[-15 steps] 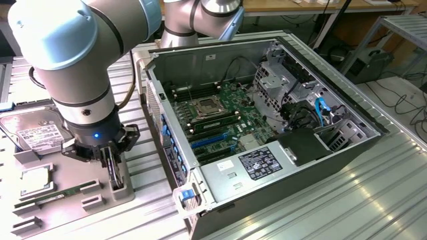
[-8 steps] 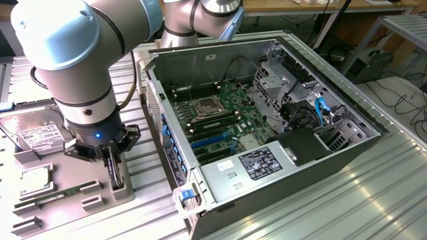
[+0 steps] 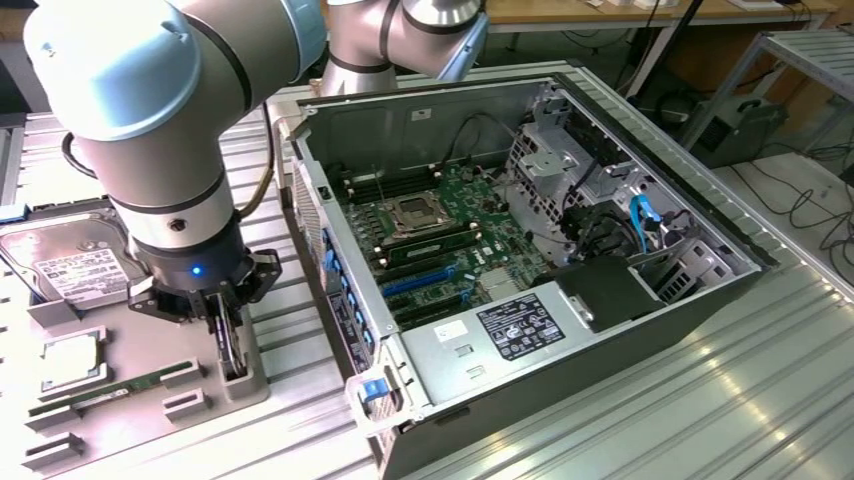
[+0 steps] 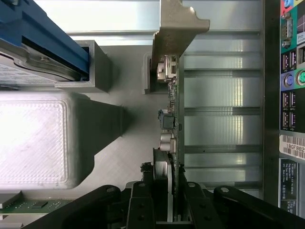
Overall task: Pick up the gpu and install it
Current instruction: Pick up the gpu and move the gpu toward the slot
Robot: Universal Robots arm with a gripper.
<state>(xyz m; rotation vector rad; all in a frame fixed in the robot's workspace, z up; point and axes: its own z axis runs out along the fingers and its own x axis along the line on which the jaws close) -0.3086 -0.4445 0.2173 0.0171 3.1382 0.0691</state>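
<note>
The gpu point(image 4: 172, 119) stands on edge in a slot of the grey holder tray point(image 3: 160, 385), seen edge-on in the wrist view with its silver end bracket point(image 4: 177, 28) at the far end. My gripper point(image 4: 167, 202) straddles the card's near end, and its black fingers point(image 4: 140, 200) press against both faces. In the exterior view the gripper point(image 3: 224, 325) points straight down over the tray, with the thin dark card point(image 3: 236, 352) showing between its fingers. The open computer case point(image 3: 707, 225) lies to the exterior view's right, with the motherboard's blue expansion slots point(image 3: 420, 285) exposed.
On the tray lie a silver hard drive point(image 3: 74, 265), a processor chip point(image 3: 70, 362) and a green memory stick point(image 3: 114, 393). The case's rear port panel point(image 4: 290, 95) is close beside the card. Ribbed metal tabletop point(image 3: 694, 400) surrounds the case.
</note>
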